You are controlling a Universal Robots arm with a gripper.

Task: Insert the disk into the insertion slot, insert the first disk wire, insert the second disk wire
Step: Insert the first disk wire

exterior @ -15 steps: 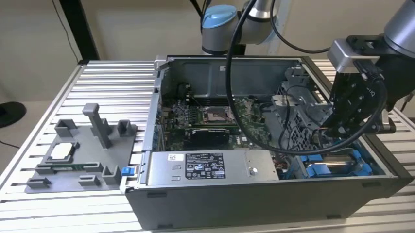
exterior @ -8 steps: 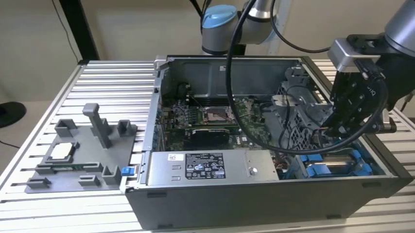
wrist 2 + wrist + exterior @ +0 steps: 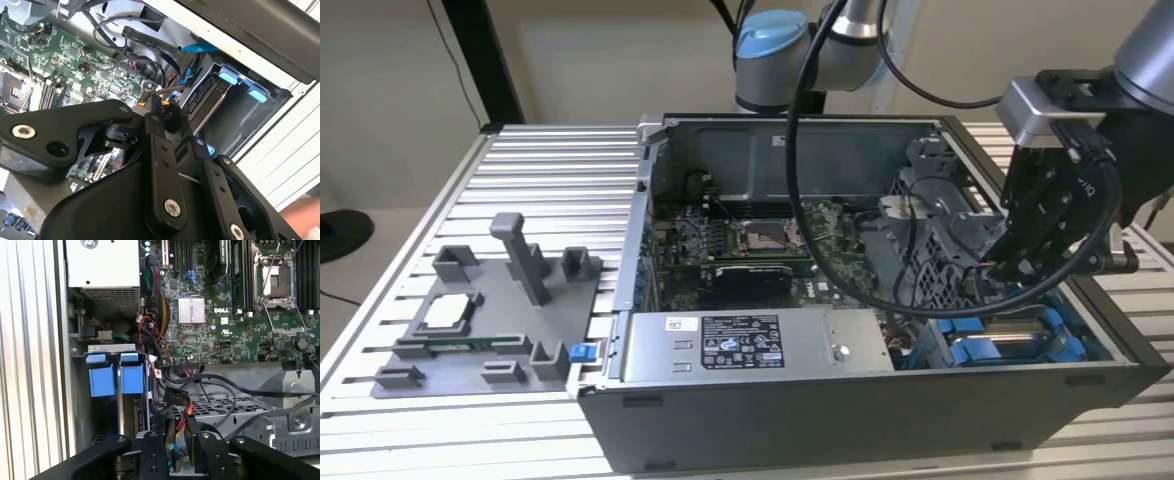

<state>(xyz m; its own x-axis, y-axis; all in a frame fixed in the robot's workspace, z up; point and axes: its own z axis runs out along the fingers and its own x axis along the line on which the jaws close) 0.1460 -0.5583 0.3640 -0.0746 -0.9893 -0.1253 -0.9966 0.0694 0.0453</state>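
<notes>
One disk wire (image 3: 186,412) at the open gripper beside the bay, the disk already housed.

The disk (image 3: 212,105) is seen seated in the insertion slot (image 3: 111,347), low at the exterior view's right inside the open computer case (image 3: 854,420), with its blue carrier tabs (image 3: 102,382) standing proud. Just beside it the gripper (image 3: 178,439) is open at the black connector (image 3: 169,119) of a red, yellow and black bundle. Whether this is the first or second wire cannot be told. For a clean insertion, it is judged that the connector should be kept square to the disk's socket and pressed straight rather than rocked, with the loose black cables (image 3: 235,390) kept from being trapped between plug and disk.
</notes>
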